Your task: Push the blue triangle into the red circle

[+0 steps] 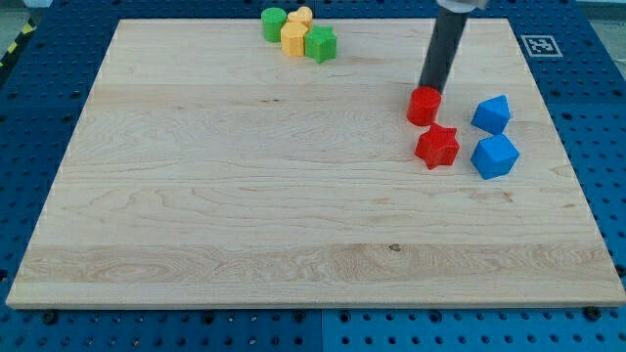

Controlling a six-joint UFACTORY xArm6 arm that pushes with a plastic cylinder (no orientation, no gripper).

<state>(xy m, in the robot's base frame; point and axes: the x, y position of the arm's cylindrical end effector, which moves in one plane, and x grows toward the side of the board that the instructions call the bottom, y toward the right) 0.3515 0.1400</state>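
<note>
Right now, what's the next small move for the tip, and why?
Probably swing my tip around to the view's right of the blue triangle. The tip sits at the top edge of the red circle, on the wrong side to push. The triangle lies just right of the circle, so a leftward push from beyond it should close the gap.

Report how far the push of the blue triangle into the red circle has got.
Done: nothing visible yet; the blue triangle sits apart from the red circle, to its right in the view. In hand: my tip is at the circle's top edge, not at the triangle. Left: get to the triangle's far side and push it leftward.
</note>
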